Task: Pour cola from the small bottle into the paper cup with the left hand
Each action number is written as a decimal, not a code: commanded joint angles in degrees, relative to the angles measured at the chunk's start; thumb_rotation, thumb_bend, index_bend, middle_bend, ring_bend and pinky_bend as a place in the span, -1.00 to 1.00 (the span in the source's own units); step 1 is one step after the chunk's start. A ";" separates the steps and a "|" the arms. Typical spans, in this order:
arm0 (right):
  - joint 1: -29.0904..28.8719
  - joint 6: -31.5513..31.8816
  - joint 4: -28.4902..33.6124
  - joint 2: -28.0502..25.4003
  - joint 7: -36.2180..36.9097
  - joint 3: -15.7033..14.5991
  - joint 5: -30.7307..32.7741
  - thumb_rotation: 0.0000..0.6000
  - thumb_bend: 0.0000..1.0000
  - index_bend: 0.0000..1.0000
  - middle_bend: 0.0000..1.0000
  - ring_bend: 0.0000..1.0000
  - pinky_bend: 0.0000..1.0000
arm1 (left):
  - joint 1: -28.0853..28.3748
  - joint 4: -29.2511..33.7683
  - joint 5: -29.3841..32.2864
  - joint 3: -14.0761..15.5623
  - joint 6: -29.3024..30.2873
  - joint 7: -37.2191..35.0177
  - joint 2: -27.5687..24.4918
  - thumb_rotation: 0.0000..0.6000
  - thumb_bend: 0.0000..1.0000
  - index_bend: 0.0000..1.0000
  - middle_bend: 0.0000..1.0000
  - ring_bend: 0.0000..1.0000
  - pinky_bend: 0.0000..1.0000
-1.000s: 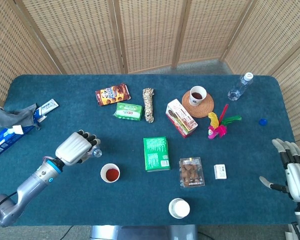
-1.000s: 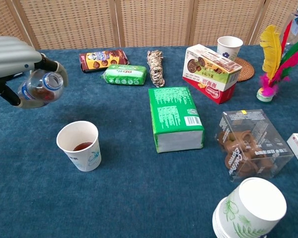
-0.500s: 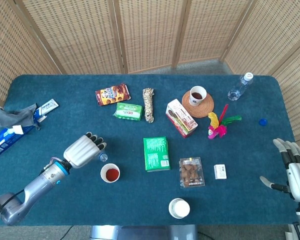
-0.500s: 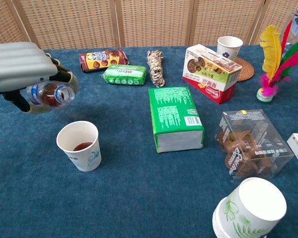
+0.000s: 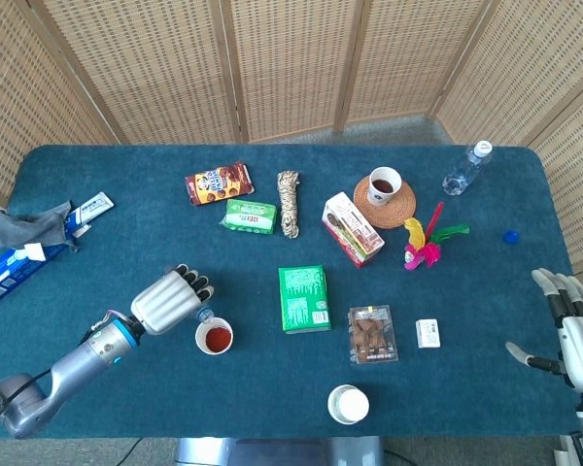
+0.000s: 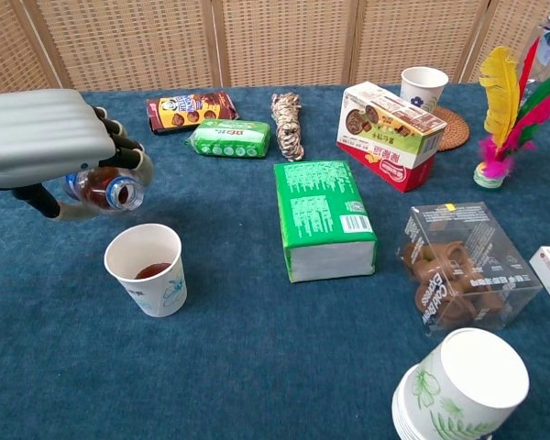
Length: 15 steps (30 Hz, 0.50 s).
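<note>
One small bottle (image 6: 107,191), clear with dark cola inside, lies tipped in the gripping left hand (image 6: 48,147), its uncapped mouth just above the paper cup (image 6: 148,269) holding cola.

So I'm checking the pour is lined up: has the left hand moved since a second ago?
Yes. The left hand has carried the small bottle rightward, closer to the paper cup.

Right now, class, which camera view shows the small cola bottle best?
The chest view: the small bottle lies tilted in the left hand, its open mouth and dark cola plain above the paper cup. In the head view the hand covers it, and only its mouth peeks out beside the cup.
</note>
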<state>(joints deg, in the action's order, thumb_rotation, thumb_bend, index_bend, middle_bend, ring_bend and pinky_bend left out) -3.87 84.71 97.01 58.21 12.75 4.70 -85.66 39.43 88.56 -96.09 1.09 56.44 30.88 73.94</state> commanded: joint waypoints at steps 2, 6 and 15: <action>0.02 0.05 0.05 0.01 -0.07 -0.02 -0.03 1.00 -1.00 -1.00 -1.00 -1.00 -0.88 | -0.18 -0.50 -1.24 0.96 0.61 -0.42 -0.33 1.00 -0.09 -0.04 -0.20 -0.23 0.05; 0.02 0.05 0.12 0.01 -0.18 -0.04 -0.03 1.00 -1.00 -1.00 -1.00 -1.00 -0.88 | -0.09 -1.33 -2.81 1.48 1.02 1.27 -0.15 1.00 -0.09 -0.04 -0.20 -0.23 0.04; -0.04 -0.03 0.09 -0.01 -0.01 -0.04 -0.04 1.00 -1.00 -1.00 -1.00 -1.00 -0.87 | 0.37 -2.93 -5.75 2.05 1.47 4.94 0.22 1.00 -0.09 -0.04 -0.21 -0.23 -0.05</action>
<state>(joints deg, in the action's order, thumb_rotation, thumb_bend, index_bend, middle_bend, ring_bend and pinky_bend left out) -3.91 84.68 97.10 58.20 12.73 4.66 -85.69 39.72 85.72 -101.73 3.09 57.99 35.71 74.13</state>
